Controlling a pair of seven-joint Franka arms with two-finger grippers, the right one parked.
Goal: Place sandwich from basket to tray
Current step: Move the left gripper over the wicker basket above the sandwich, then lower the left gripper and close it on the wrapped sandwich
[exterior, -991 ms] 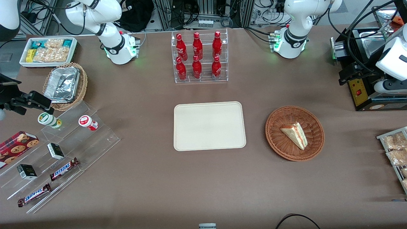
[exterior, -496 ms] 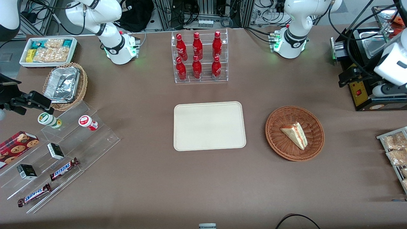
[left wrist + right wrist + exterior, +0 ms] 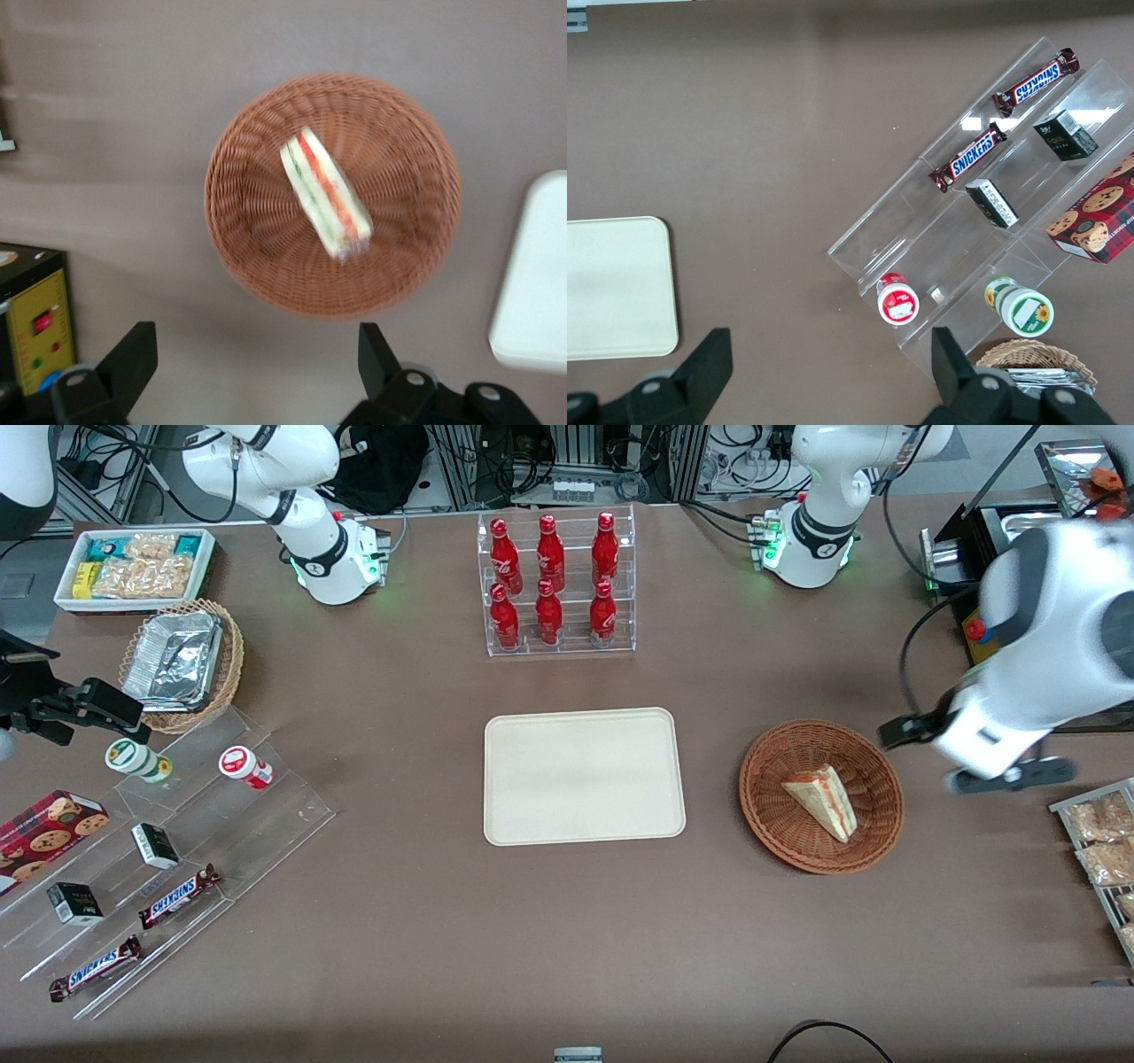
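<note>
The sandwich (image 3: 822,801) (image 3: 324,195), a pale wedge with orange-red and green layers, lies in the round reddish-brown basket (image 3: 771,824) (image 3: 239,248). The cream tray (image 3: 583,775) (image 3: 536,274) (image 3: 616,288) lies flat beside the basket, toward the parked arm's end, with nothing on it. My left gripper (image 3: 974,760) (image 3: 254,359) hangs above the table just outside the basket's rim, toward the working arm's end. It is open wide, and only bare table shows between its black fingers (image 3: 133,354).
A black machine with a yellow panel (image 3: 997,682) (image 3: 35,323) stands close to the arm. Bagged snacks on a rack (image 3: 1099,841) lie nearer the front camera. A rack of red bottles (image 3: 556,584) stands farther back than the tray. An acrylic stand with candy bars (image 3: 168,841) is at the parked arm's end.
The left arm has swung away from the black machine, coming nearer the front camera and closer to the basket. Sandwich, basket and tray have not moved.
</note>
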